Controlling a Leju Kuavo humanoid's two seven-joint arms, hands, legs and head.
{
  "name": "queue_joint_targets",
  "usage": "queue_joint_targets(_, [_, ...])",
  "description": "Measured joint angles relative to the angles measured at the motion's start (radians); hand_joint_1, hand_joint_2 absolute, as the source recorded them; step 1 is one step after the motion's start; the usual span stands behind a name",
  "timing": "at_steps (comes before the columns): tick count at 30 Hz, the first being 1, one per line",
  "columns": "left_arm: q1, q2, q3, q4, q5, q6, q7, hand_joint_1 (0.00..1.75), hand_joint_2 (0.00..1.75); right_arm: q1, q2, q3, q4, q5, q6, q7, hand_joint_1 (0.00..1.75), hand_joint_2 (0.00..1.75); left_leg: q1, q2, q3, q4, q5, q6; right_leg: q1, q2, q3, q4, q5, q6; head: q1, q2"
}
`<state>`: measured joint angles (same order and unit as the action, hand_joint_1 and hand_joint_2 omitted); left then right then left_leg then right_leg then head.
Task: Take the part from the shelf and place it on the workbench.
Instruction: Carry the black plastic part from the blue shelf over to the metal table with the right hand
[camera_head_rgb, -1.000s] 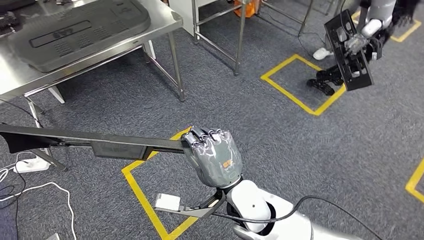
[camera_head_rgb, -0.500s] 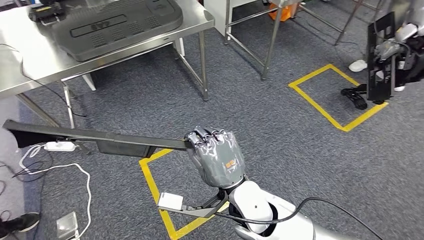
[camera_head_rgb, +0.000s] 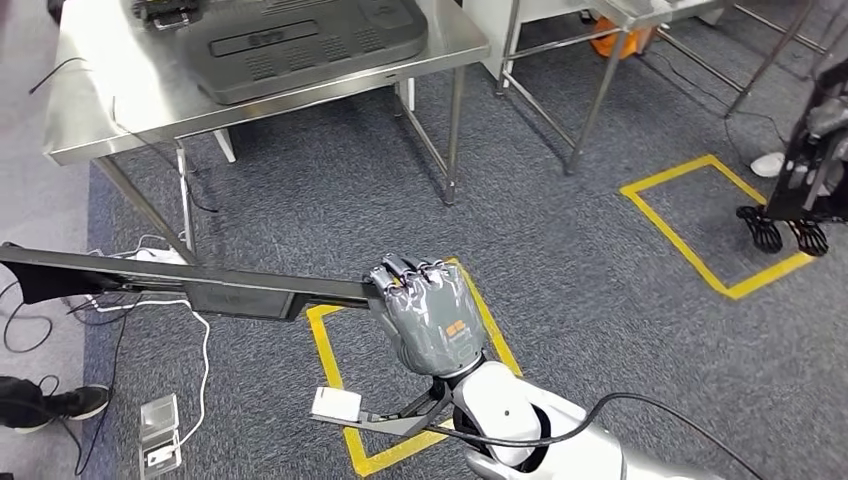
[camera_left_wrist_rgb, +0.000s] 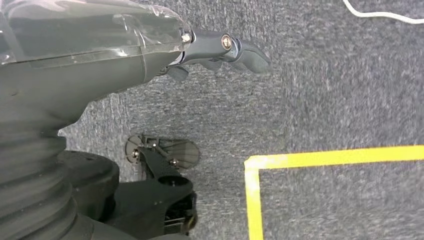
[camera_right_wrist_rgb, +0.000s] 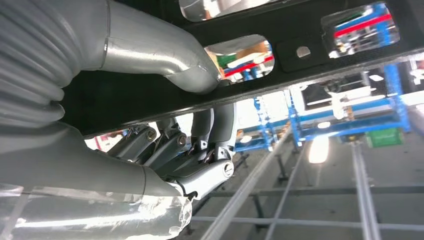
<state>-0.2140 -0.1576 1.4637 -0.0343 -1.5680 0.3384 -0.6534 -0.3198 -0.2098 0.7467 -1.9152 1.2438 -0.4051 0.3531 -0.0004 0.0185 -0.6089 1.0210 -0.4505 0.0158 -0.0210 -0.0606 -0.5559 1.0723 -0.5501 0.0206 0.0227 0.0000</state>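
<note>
While the right hand (camera_head_rgb: 430, 315) fingers (camera_head_rgb: 400, 272) clench one long black part (camera_head_rgb: 180, 283), the left hand (camera_left_wrist_rgb: 100, 60) hangs with fingers released.

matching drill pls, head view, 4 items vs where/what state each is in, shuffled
Items:
1. long black part
2. large grey panel
3. yellow tape square
4. white power strip

Descriptions:
A. lying on the steel table
B. on the carpet, at the picture's right
C. held at one end by the right hand, reaching out across the picture's left
D. on the floor low in the picture's left, cable attached

Pairs: 1-C, 2-A, 3-B, 4-D
</note>
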Motion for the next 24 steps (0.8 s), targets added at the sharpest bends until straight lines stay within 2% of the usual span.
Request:
queue_joint_targets(2, [-0.002, 0.000, 0.000, 0.000, -0.001, -0.003, 0.000, 0.00, 1.75, 0.002, 0.000, -0.001, 0.000, 0.001, 0.000, -0.001, 1.75, 1.75, 0.002, -0.014, 0.006, -0.007, 0.001, 0.010, -0.001, 0.041, -0.050, 0.104, -0.053, 0.003, 0.005, 0.000])
queue_joint_targets(3, [-0.003, 0.000, 0.000, 0.000, -0.002, -0.005, 0.000, 0.00, 1.75, 0.004, 0.000, -0.001, 0.000, 0.001, 0.000, 0.000, 1.75, 1.75, 0.002, -0.023, 0.006, -0.006, 0.001, 0.014, -0.001, 0.050, -0.087, 0.169, -0.078, 0.004, 0.007, 0.000])
queue_joint_targets(4, [-0.003, 0.000, 0.000, 0.000, -0.002, -0.006, 0.000, 0.00, 1.75, 0.007, 0.000, -0.002, 0.000, 0.001, 0.001, 0.000, 1.75, 1.75, 0.001, -0.032, 0.007, -0.006, 0.000, 0.015, -0.001, 0.054, -0.116, 0.217, -0.089, 0.005, 0.008, 0.000])
queue_joint_targets(5, [-0.003, 0.000, 0.000, 0.000, -0.002, -0.007, 0.000, 0.00, 1.75, 0.010, -0.001, -0.002, 0.000, 0.001, 0.001, 0.000, 1.75, 1.75, 0.000, -0.043, 0.008, -0.005, -0.001, 0.016, -0.001, 0.055, -0.131, 0.235, -0.081, 0.005, 0.009, 0.000])
queue_joint_targets(6, [-0.003, 0.000, -0.001, 0.000, -0.002, -0.010, 0.000, 0.00, 1.75, 0.011, -0.001, -0.002, 0.000, 0.002, 0.001, 0.000, 1.75, 1.75, 0.001, -0.053, 0.009, -0.003, -0.003, 0.015, -0.002, 0.057, -0.128, 0.215, -0.054, 0.005, 0.010, 0.000])
queue_joint_targets(8, [-0.003, 0.000, -0.001, 0.000, -0.002, -0.016, 0.000, 0.00, 1.75, 0.011, -0.001, -0.002, 0.000, 0.002, 0.001, -0.001, 1.75, 1.75, 0.001, -0.070, 0.010, 0.004, -0.008, 0.010, -0.004, 0.066, -0.083, 0.095, 0.022, 0.002, 0.014, 0.000])
queue_joint_targets(9, [-0.003, 0.000, -0.001, 0.000, -0.002, -0.019, 0.000, 0.00, 1.75, 0.011, -0.001, -0.002, 0.000, 0.002, 0.001, -0.001, 1.75, 1.75, 0.000, -0.076, 0.008, 0.011, -0.012, 0.006, -0.004, 0.073, -0.061, 0.038, 0.047, 0.000, 0.016, 0.000])
queue_joint_targets(10, [-0.003, 0.000, -0.001, 0.000, -0.002, -0.021, -0.001, 0.00, 1.75, 0.011, -0.001, -0.003, 0.000, 0.002, 0.002, -0.001, 1.75, 1.75, 0.000, -0.081, 0.005, 0.016, -0.016, 0.001, -0.004, 0.079, -0.048, 0.001, 0.060, -0.002, 0.017, 0.000])
queue_joint_targets(12, [-0.003, 0.001, -0.001, 0.000, -0.002, -0.025, -0.001, 0.00, 1.75, 0.011, -0.002, -0.003, -0.001, 0.003, 0.003, 0.000, 1.75, 1.75, -0.002, -0.085, 0.000, 0.023, -0.020, -0.003, -0.002, 0.084, -0.043, -0.019, 0.059, -0.006, 0.017, 0.000])
queue_joint_targets(20, [-0.003, 0.008, -0.002, 0.000, -0.002, -0.076, -0.004, 0.00, 1.75, 0.012, -0.002, -0.003, -0.001, 0.005, 0.009, -0.001, 1.75, 1.75, 0.002, -0.084, 0.015, 0.011, -0.022, -0.002, 0.007, 0.085, -0.034, -0.020, 0.053, -0.019, 0.017, 0.000])
queue_joint_targets(24, [-0.003, 0.011, -0.002, 0.000, -0.001, -0.101, -0.004, 0.00, 1.75, 0.012, -0.002, -0.003, -0.001, 0.008, 0.011, -0.001, 1.75, 1.75, 0.003, -0.084, 0.016, 0.010, -0.024, -0.012, 0.006, 0.085, -0.033, -0.021, 0.052, -0.022, 0.017, 0.000])
